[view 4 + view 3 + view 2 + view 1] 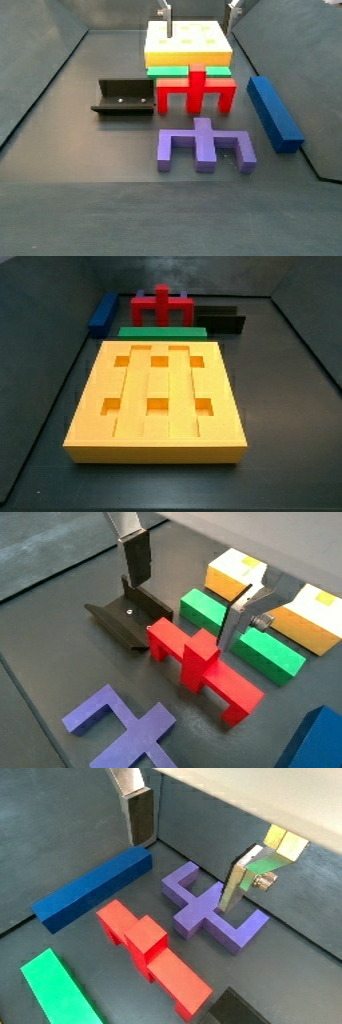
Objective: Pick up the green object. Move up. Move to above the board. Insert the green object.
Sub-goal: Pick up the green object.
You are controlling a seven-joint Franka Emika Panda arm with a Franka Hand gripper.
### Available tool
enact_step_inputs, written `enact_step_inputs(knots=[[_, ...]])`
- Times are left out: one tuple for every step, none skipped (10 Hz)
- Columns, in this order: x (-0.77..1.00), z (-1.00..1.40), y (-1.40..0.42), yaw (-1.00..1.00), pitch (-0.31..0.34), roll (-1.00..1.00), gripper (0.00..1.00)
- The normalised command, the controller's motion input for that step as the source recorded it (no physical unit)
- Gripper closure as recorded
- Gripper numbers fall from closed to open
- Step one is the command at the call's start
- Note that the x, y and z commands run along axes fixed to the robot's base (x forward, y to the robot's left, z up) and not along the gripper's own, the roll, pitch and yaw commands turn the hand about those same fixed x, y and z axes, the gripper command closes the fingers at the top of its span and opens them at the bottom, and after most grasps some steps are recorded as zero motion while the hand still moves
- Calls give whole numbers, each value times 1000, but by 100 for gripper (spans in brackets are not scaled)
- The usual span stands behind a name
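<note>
Claw (187,597) hangs wide open, empty, well above the floor. The green object (241,634) lies flat below and to one side of the fingers (138,564), beside the board (234,572), long axis running along the board's short edge, red piece (201,667) crowding its other side.

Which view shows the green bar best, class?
A side view: the whole green bar lies unblocked beside the board. Both wrist views show only parts; a red piece hides the bar's middle in the other side view. The gripper hangs open above.
</note>
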Motion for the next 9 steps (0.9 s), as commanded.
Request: enact_step_inputs(knots=[[-63, 0, 0, 0, -3, 0, 0], [-251, 106, -260, -334, -87, 0, 0], [0, 149, -489, -671, -3, -17, 0], [57, 129, -371, -746, 0, -84, 0], [40, 114, -269, -809, -14, -100, 0], [69, 174, -211, -874, 0, -96, 0], [60, 134, -214, -914, 0, -59, 0], [51, 97, -249, -914, 0, -30, 0], [34, 23, -257, -911, -4, -27, 0]])
